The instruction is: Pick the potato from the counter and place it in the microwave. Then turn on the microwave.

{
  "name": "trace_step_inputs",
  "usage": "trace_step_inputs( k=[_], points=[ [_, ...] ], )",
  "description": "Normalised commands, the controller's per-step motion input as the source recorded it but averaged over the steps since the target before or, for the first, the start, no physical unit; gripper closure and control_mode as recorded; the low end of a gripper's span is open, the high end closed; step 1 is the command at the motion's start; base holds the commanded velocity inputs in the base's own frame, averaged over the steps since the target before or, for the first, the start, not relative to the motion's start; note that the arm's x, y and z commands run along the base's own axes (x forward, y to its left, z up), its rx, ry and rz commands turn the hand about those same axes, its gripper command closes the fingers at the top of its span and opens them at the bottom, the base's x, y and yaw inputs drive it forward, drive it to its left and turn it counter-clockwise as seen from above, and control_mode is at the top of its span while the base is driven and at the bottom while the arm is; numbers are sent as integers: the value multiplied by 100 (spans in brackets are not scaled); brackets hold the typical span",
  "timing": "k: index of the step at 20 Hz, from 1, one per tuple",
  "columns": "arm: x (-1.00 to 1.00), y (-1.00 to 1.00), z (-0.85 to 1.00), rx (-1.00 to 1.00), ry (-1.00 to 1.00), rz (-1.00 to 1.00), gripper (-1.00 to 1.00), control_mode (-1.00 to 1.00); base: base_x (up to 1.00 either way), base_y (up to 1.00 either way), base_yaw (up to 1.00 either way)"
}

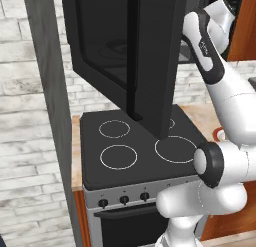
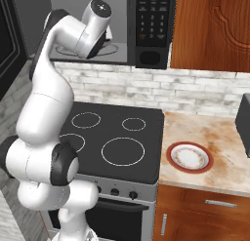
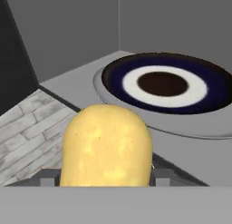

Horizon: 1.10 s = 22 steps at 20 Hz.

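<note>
The tool (image 3: 106, 184) is grasping the potato (image 3: 106, 146), which is sitting between its fingers at the open mouth of the microwave (image 2: 146, 28). Just beyond the potato, inside the grey cavity, a dark-rimmed dish (image 3: 165, 85) is lying on the turntable (image 3: 181, 123), holding nothing. The door (image 1: 125, 56) is hanging wide open over the stove (image 2: 114, 137). A red-rimmed plate (image 2: 189, 157) is sitting bare on the tabletop (image 2: 219, 137).
</note>
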Motion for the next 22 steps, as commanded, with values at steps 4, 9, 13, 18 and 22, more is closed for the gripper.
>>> trace_step_inputs(
  k=[4, 9, 13, 18, 22],
  points=[
    [38, 10, 0, 2, -7, 2, 100, -100, 0, 0, 0],
    [30, 25, 4, 2, -5, 0, 100, -100, 0, 0, 0],
    [38, 17, 9, 2, -5, 0, 100, -100, 0, 0, 0],
    [45, 18, 25, 1, 0, 0, 100, -100, 0, 0, 0],
    [41, 12, 31, 0, 0, 0, 100, -100, 0, 0, 0]
  ],
)
